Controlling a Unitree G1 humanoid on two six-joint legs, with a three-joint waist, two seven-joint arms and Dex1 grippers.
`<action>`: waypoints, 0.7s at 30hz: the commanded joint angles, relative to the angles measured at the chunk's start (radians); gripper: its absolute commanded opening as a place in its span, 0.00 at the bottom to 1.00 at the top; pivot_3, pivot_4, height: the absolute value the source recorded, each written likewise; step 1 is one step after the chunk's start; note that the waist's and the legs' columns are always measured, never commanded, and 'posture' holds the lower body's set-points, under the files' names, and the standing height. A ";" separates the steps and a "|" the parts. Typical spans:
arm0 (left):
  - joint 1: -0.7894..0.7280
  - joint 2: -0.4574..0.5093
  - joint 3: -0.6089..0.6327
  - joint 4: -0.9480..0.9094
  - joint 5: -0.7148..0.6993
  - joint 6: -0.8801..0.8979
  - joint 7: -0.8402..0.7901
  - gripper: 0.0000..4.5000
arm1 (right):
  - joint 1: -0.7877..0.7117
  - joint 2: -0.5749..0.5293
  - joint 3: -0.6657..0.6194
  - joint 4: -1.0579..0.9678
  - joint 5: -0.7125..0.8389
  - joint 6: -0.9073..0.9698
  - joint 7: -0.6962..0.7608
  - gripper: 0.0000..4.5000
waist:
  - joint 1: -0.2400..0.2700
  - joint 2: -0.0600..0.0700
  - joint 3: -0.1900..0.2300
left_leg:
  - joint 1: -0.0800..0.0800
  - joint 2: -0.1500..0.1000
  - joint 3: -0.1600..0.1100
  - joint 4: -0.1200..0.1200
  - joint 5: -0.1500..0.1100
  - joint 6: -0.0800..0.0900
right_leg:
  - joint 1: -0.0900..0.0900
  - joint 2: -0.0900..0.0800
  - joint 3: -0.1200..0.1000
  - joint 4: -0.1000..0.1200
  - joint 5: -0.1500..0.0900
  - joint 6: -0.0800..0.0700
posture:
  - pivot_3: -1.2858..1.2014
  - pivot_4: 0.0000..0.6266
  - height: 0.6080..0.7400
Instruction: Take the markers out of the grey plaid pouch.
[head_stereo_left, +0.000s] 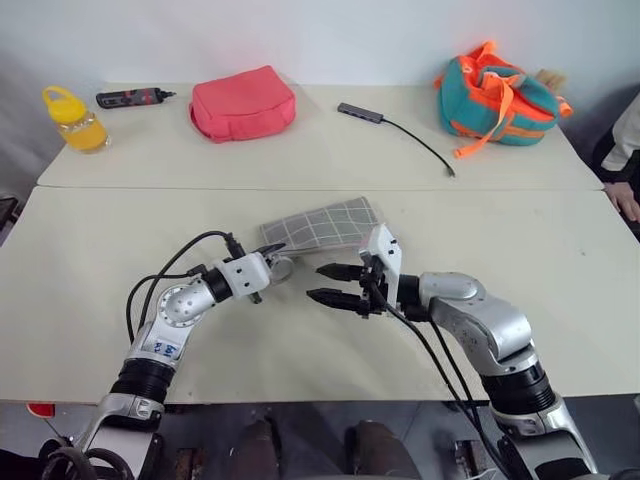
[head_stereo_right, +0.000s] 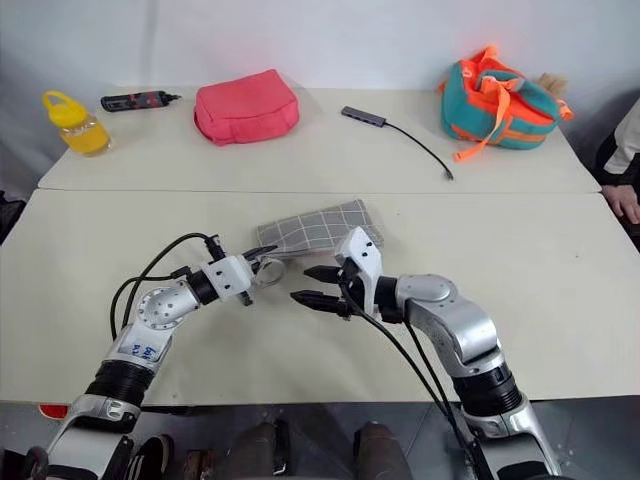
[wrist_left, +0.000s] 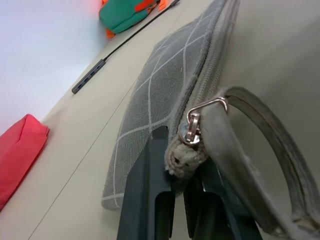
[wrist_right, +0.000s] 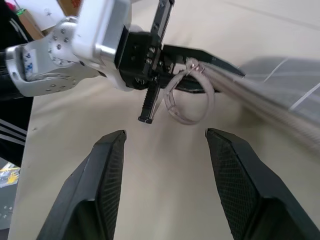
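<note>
The grey plaid pouch (head_stereo_left: 325, 224) lies mid-table, zip still shut. The left gripper (head_stereo_left: 268, 251) is clenched on the pouch's corner by the zip pull (wrist_left: 192, 131). The right gripper (head_stereo_left: 333, 284), released, waits at five o'clock of that corner. Advised: hold the corner firm, pinch the pull squarely, draw along the zip.

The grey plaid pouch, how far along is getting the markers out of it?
Done: the left gripper is shut on the corner of the grey plaid pouch by its zipper pull, pinning it on the table. In hand: the right gripper is open just in front of that end, holding nothing. Left: the zipper looks closed and no markers are out, so opening and pulling them out both remain.
</note>
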 joint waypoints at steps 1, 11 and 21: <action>0.009 0.003 -0.031 -0.050 0.021 -0.001 -0.009 0.00 | 0.014 0.062 0.006 0.053 -0.027 -0.027 -0.077 0.59 | 0.000 0.000 0.000 | 0.000 0.000 0.000 0.000 0.000 0.000 | 0.000 0.000 0.000 0.000 0.000 0.000 | 0.52 0.24 1.00; 0.013 0.006 -0.065 -0.117 0.071 0.018 -0.004 0.00 | 0.001 0.206 -0.033 0.116 0.033 -0.026 -0.117 0.59 | 0.000 0.000 0.000 | 0.000 0.001 0.002 0.000 -0.002 -0.001 | -0.001 0.001 0.001 0.000 0.000 0.000 | 0.52 0.24 1.00; 0.008 0.017 -0.065 -0.120 0.093 0.027 0.000 0.00 | -0.010 0.218 -0.048 0.129 0.050 -0.024 -0.113 0.01 | 0.000 0.000 0.000 | 0.000 0.001 0.002 0.000 -0.002 -0.001 | -0.001 0.001 0.001 0.000 0.000 0.000 | 0.52 0.24 1.00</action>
